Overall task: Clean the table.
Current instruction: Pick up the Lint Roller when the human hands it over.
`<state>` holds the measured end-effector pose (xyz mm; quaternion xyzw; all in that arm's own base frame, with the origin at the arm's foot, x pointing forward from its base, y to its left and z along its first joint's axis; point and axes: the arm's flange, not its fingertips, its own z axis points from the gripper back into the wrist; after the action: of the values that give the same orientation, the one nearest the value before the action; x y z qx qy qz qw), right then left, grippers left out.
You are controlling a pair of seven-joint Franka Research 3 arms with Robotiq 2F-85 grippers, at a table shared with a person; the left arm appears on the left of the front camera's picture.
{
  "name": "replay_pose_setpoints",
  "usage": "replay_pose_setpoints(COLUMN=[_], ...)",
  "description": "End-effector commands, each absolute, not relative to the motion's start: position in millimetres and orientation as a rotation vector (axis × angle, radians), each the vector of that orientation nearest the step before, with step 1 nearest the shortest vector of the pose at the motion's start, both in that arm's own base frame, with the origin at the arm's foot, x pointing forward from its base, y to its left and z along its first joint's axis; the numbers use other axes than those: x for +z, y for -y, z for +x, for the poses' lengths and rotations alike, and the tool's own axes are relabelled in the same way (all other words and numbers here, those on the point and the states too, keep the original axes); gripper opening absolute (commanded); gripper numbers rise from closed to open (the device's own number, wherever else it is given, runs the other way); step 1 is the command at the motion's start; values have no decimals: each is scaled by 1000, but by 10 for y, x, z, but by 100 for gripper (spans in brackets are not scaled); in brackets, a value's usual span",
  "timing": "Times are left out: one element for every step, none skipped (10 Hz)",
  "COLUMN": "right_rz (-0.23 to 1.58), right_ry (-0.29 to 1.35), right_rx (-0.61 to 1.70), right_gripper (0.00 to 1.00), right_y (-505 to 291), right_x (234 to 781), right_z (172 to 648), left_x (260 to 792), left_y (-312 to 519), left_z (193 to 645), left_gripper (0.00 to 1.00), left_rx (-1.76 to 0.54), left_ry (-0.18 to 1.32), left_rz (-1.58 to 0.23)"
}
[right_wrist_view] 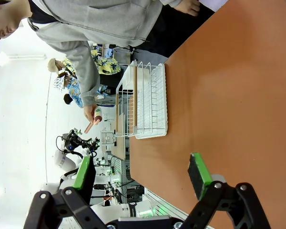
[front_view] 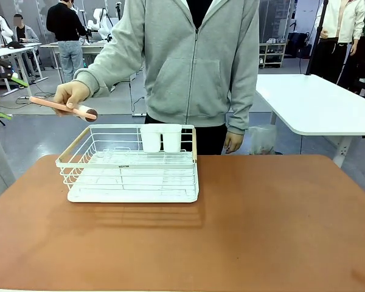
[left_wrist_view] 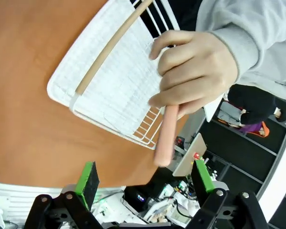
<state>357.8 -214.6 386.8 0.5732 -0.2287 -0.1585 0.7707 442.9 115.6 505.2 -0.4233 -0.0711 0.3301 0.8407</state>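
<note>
The reddish-brown table [front_view: 261,231] [left_wrist_view: 28,95] [right_wrist_view: 238,95] carries a white wire rack [front_view: 134,167] [left_wrist_view: 114,86] [right_wrist_view: 150,102] at its far left. A person in a grey hoodie stands behind it. One hand [front_view: 70,94] [left_wrist_view: 193,71] holds a pink-handled tool [front_view: 55,105] [left_wrist_view: 166,136] [right_wrist_view: 91,125] with a white head out past the table's left edge. My left gripper [front_view: 6,96] [left_wrist_view: 145,176] is open, and the handle's free end hangs just beyond its fingertips without touching. My right gripper [right_wrist_view: 141,174] hovers open over the table with nothing in it.
Two white cups [front_view: 161,139] stand at the back of the rack. A white-topped table [front_view: 316,103] stands beyond the far right corner. The person's other hand [front_view: 233,142] hangs at the far edge. Bare tabletop stretches in front of and right of the rack.
</note>
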Motion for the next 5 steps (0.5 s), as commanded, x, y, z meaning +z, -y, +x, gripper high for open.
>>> replay_pose_setpoints(right_rz=[1244,1244,1244,1244,1244], right_ry=[500,500,500,500,500], right_rx=[-345,-345,-345,-345,-345], right_gripper=[100,100,100,100,100], right_y=[2142,2142,2142,2142,2142], right_x=[3890,3890,3890,3890,3890], right_z=[3559,3559,3559,3559,3559], left_x=[5039,5011,4960,4915,4850], left_y=[-1046,-959,-887,-842,-813], left_z=[4626,4691,4726,4754,4766], left_gripper=[100,100,100,100,100], left_rx=[719,725,706,711,698], left_ry=[213,261,301,323,363], left_rz=[-854,-860,-869,-898,-894])
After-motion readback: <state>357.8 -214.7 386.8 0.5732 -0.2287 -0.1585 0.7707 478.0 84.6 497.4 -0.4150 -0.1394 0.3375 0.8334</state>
